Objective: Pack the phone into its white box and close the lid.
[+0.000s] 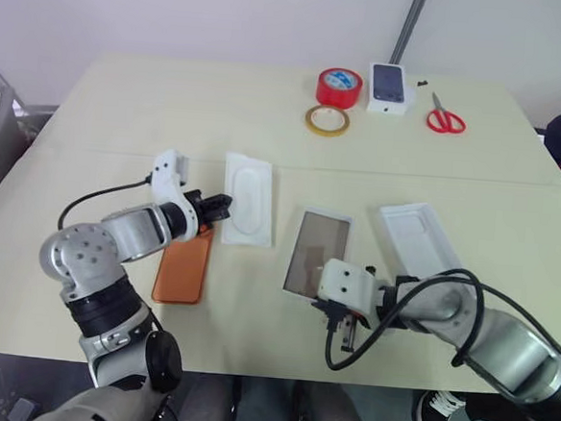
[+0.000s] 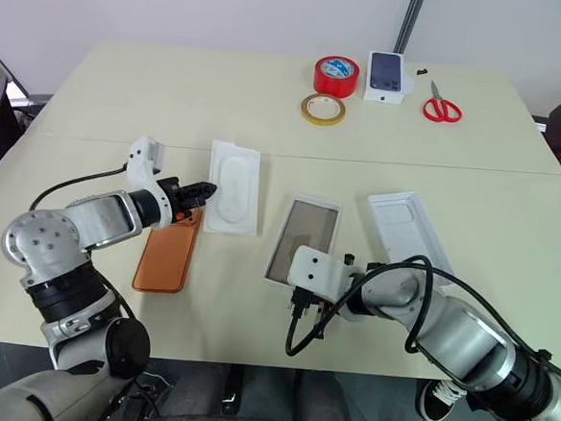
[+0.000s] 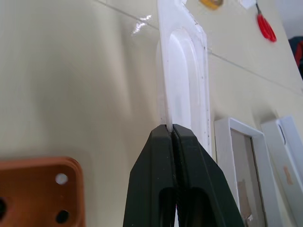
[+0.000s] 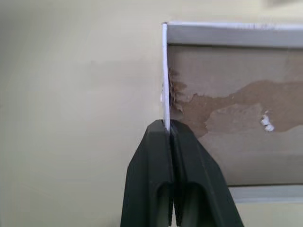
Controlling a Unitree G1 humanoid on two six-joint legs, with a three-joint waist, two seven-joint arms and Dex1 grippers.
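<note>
"Where's the phone [image 1: 182, 266]?"

"Flat on the table [image 1: 124, 113], back up, by the left arm. It lies just behind and below the left gripper [image 3: 172, 128], nearer the robot than the fingertips. Its long axis runs away from the robot, roughly parallel to the white box [image 1: 316, 252]."

"And the box?"

"In the middle, to the phone's right, open and empty. The right gripper [image 4: 166, 124] is pinched shut on the thin wall at its near corner."

"So the left one is free?"

"No. Its jaws are closed on the edge of a white insert [image 1: 250, 197] with a raised oval, lying beyond the phone."

"Which arm takes the phone, then?"

"I'd say the left, which is much nearer. It would have to let go of the insert and draw back first."

"Count it all for me."

"One phone, one white box, one insert and one white lid [image 1: 418, 237] right of the box, inside up. At the far edge there's one small printed box [image 1: 389, 87], one red tape roll [image 1: 340, 87], one yellowish tape ring [image 1: 326, 120] and one pair of scissors [image 1: 446, 119]"
</note>
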